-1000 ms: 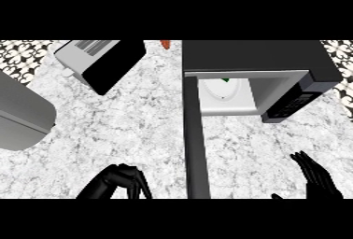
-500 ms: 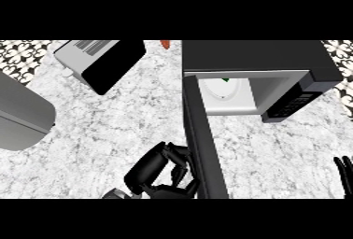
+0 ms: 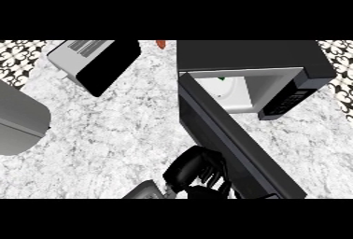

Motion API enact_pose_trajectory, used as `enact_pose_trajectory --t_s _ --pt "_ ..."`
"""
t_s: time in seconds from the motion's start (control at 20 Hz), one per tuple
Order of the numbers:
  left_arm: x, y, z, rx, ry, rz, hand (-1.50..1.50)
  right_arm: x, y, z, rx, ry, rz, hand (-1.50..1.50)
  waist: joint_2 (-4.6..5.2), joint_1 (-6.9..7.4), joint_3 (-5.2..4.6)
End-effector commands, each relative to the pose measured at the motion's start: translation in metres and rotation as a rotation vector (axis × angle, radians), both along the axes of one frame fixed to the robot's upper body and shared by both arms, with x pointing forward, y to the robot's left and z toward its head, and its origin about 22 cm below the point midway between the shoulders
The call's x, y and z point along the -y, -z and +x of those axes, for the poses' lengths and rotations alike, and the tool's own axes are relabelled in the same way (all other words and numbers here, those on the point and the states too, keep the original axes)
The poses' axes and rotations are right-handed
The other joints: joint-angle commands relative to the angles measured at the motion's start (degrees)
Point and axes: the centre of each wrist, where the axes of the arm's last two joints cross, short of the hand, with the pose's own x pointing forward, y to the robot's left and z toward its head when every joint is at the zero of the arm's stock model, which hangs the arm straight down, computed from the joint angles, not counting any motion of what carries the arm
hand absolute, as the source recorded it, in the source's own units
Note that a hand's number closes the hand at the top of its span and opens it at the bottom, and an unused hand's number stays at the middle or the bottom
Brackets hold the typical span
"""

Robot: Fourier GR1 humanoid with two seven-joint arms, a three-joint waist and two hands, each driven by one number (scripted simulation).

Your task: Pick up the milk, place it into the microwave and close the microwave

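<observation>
The milk (image 3: 225, 89), a white carton with a green mark, stands inside the black microwave (image 3: 248, 53) at the upper right. The microwave door (image 3: 234, 140) is partly swung, running as a dark slab from the cavity's left edge down to the lower right. My left hand (image 3: 189, 169) rests against the door's outer face near its lower part, fingers relaxed and holding nothing. My right hand does not show in the head view.
A grey toaster (image 3: 93, 60) with a black side lies at the upper left. A large grey rounded object (image 3: 17, 121) sits at the left edge. A small red item (image 3: 160, 44) is at the counter's back edge.
The door has swung from straight out to slanting towards the right. My left hand moved up and right against it. My right hand has left the view.
</observation>
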Motion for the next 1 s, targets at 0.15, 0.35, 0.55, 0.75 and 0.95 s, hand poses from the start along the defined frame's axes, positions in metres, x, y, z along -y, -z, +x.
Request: enact_pose_trajectory --t_s 0.15,0.35,0.55,0.75,0.95 --pt "0.028 0.006 0.009 -0.066 0.052 0.128 1.50 -0.013 -0.034 0.020 0.065 -0.119 0.027 -1.50 0.66 -2.85 -0.06" --pt "0.034 0.001 0.003 -0.068 0.011 0.027 -1.50 -0.016 -0.041 0.025 0.075 -0.192 0.009 -1.50 1.03 -4.75 -0.12" --pt "0.039 -0.015 0.018 -0.040 0.005 -0.051 1.50 -0.021 -0.057 0.038 0.117 -0.272 -0.009 -1.50 1.73 -7.04 -0.23" --pt "0.043 -0.038 0.034 -0.010 -0.025 -0.174 1.50 -0.019 -0.070 0.038 0.130 -0.355 -0.026 -1.50 2.13 -9.98 -0.32" --pt "0.049 -0.057 0.049 0.006 -0.047 -0.194 1.50 -0.021 -0.081 0.043 0.155 -0.396 -0.040 -1.50 2.50 -12.82 -0.23"
